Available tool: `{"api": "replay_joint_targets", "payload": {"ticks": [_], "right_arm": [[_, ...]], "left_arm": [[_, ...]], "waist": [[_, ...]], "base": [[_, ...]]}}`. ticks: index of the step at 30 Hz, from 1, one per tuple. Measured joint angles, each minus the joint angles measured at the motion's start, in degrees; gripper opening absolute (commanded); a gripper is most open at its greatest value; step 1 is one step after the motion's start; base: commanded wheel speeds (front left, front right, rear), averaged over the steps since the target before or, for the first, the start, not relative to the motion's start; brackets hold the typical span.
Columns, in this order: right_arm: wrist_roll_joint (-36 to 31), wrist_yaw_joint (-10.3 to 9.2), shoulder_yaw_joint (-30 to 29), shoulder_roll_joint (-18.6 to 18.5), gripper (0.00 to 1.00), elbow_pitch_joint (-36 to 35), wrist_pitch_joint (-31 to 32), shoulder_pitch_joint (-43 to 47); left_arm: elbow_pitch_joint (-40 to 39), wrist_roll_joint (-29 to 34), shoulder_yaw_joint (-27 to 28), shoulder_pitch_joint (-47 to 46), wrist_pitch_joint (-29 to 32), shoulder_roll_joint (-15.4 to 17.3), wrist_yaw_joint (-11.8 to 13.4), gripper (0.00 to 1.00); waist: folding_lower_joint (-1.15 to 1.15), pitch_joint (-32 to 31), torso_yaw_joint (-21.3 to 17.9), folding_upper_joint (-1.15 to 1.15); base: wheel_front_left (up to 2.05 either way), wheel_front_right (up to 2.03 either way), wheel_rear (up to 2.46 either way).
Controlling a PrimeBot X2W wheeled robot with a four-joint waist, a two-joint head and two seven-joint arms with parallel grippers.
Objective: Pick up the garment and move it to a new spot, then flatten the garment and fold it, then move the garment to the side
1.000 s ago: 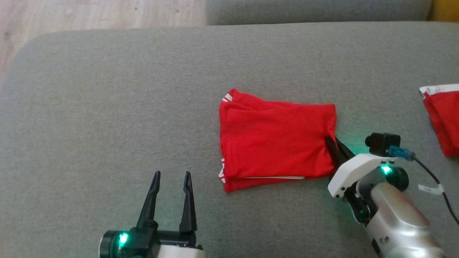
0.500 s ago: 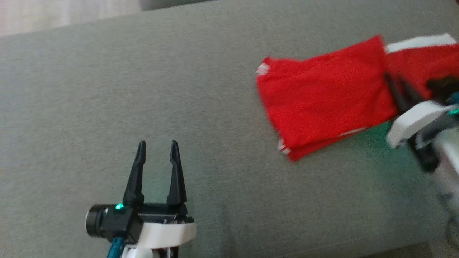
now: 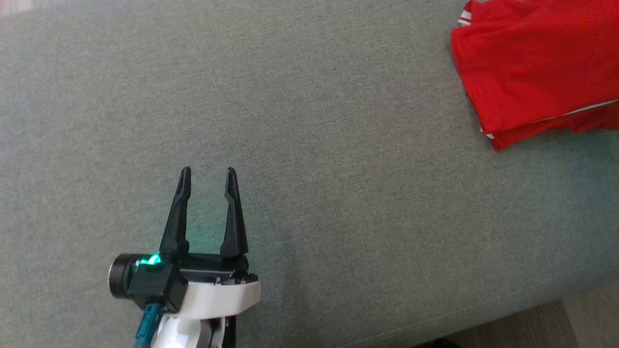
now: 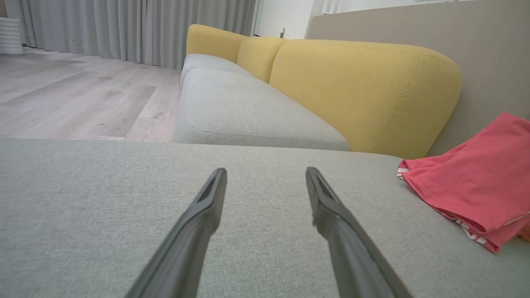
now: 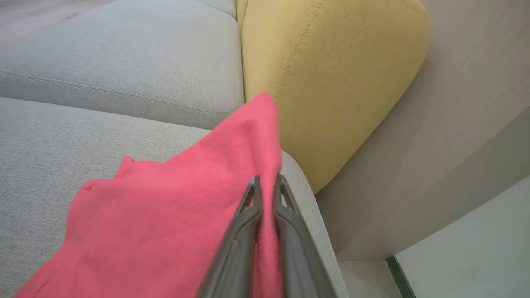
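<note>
Red folded garment (image 3: 532, 67) sits at far right of the cushion (image 3: 309, 121), 1 edge clenched in your right gripper (image 5: 268, 181); left gripper (image 3: 208, 170) spread, empty. Drag too fast and layers slide, undoing your fold.

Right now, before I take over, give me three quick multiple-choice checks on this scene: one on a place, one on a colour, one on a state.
1. In the head view, the folded garment lies: A lower left; B upper right; C centre.
2. The backrest cushion is: A yellow; B blue; C black.
3. The right gripper is: A open wide; B shut on nothing; C shut on the garment.

Key: 1 B, the red cloth sits in that corner; 2 A, both wrist views show it yellow; 3 C, its fingers pinch red fabric between them.
</note>
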Motion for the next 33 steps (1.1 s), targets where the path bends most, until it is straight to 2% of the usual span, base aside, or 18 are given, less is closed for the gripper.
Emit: {"api": "replay_joint_targets", "payload": {"ticks": [1,2,7,14,20,23,28,33], "right_arm": [[-0.24,0.00,-0.52,0.04,0.24,0.20,0.48,0.01],[-0.57,0.00,-1.03,0.30,1.00,0.60,0.99,0.02],[-4.24,0.00,-4.45,3.81,1.00,2.79,0.48,1.77],[-5.79,0.00,-6.19,15.52,1.00,2.27,-5.60,15.65],[-5.31,0.00,-5.88,23.19,1.00,-1.92,-8.03,27.78],[-6.24,0.00,-7.75,25.97,1.00,-9.22,-8.23,33.57],[-11.26,0.00,-14.48,29.94,1.00,-22.46,-8.29,42.40],[-15.74,0.00,-18.80,33.11,1.00,-29.69,-8.31,51.00]], "left_arm": [[0.20,0.00,0.02,-0.08,0.01,0.00,-0.01,1.00],[0.48,0.00,0.11,-0.09,0.00,0.00,0.00,1.00],[1.72,-0.01,0.46,0.01,0.01,-0.01,0.00,1.00],[4.75,-0.70,0.82,2.99,0.01,-0.05,-0.52,1.00],[7.94,-0.69,0.78,6.93,0.01,-0.07,-1.55,1.00],[8.91,-0.67,0.85,9.46,0.01,-0.05,-1.55,1.00],[8.13,-0.07,1.56,11.82,0.01,-0.05,-1.56,1.00],[7.25,1.05,2.90,13.79,0.01,-0.05,-1.58,1.00]], "waist": [[0.00,-0.05,0.14,0.00],[0.00,-0.24,0.26,0.00],[-0.01,-2.47,1.04,0.00],[-0.02,-8.45,2.83,0.00],[-0.02,-14.91,4.76,0.00],[-0.03,-18.33,5.88,0.00],[-0.03,-22.37,8.47,0.00],[-0.02,-24.95,11.20,0.00]], "base": [[0.00,0.00,0.00],[0.00,0.00,0.00],[0.00,0.00,0.00],[0.00,0.00,0.00],[0.00,0.00,0.00],[0.00,0.00,0.00],[0.00,0.00,0.00],[0.00,0.00,0.00]]}}
